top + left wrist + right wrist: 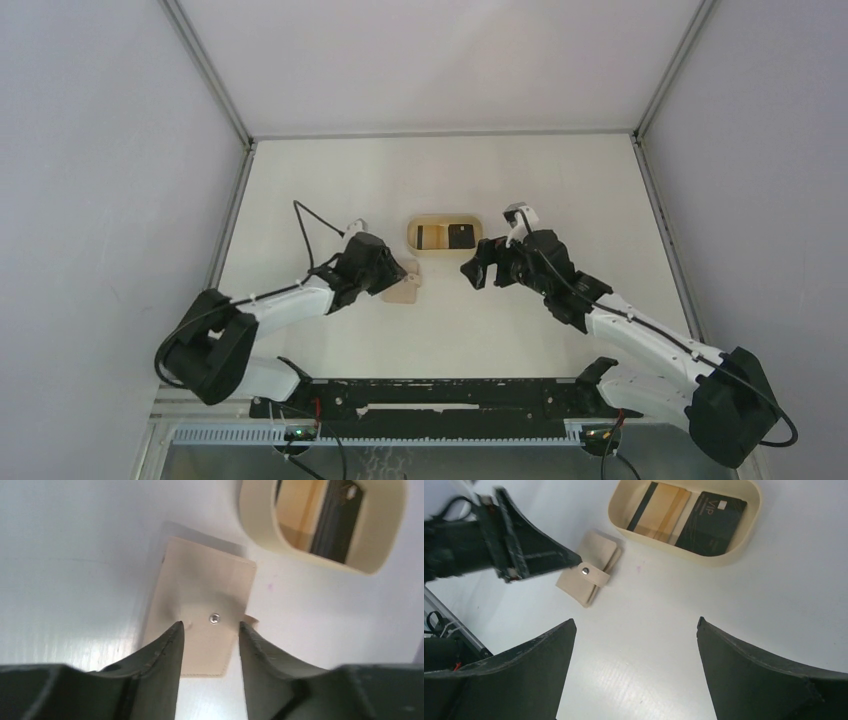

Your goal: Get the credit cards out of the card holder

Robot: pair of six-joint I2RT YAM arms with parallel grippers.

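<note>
Left gripper [210, 625], its dark matte fingers parted, straddles the snap tab of the folded beige leather-like card holder [200, 575], which lies flat on the white table [75, 555]. At the holder's two o'clock a cream oval tray [255, 525] contains the tan striped credit card [661, 512] and the black credit card [711, 522]. Right gripper [636, 622] hovers wide open.

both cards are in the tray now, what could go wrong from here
1. The left gripper stands parted right at the snap tab of the card holder; if a fingertip catches the tab on pulling away, the holder could be dragged toward the tray.
2. The right gripper hangs wide open and empty near the tray; a low sweep might clip its rim and jostle the tan card and black card.
</note>
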